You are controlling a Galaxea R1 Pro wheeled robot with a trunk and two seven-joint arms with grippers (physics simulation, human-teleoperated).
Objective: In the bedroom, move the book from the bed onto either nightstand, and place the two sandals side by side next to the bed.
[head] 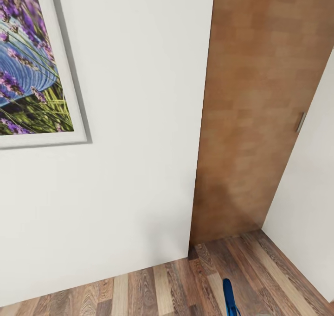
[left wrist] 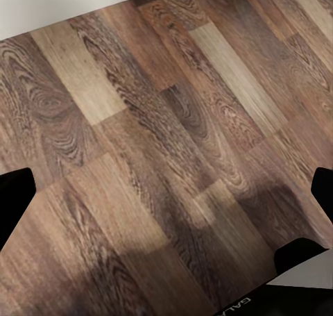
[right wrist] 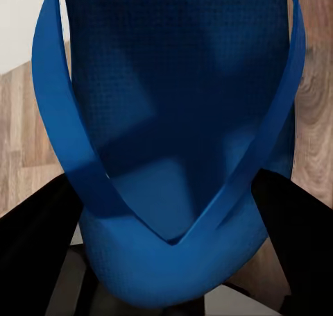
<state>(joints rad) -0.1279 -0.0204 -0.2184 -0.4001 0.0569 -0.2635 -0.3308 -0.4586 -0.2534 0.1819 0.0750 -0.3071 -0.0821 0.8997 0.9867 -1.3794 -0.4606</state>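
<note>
One bright blue sandal (right wrist: 173, 114) sits close up in the right wrist view, its straps meeting in a V. My right gripper (right wrist: 166, 215) is shut on it, with a dark finger (right wrist: 35, 233) on each side of its end. The sandal's tip (head: 228, 300) pokes up at the bottom edge of the head view, over the wood-plank floor (head: 176, 286). My left gripper (left wrist: 166, 194) is open over bare floor planks, its black fingertips (left wrist: 14, 198) far apart with nothing between them. The book, the bed and the nightstand are out of view.
A white wall (head: 139, 158) stands close ahead, with a framed lavender picture (head: 28, 61) at upper left. Right of it is a brown wood door (head: 250, 112) with a small handle (head: 300, 121), then another white wall (head: 311, 205). Part of my base (left wrist: 302, 278) shows.
</note>
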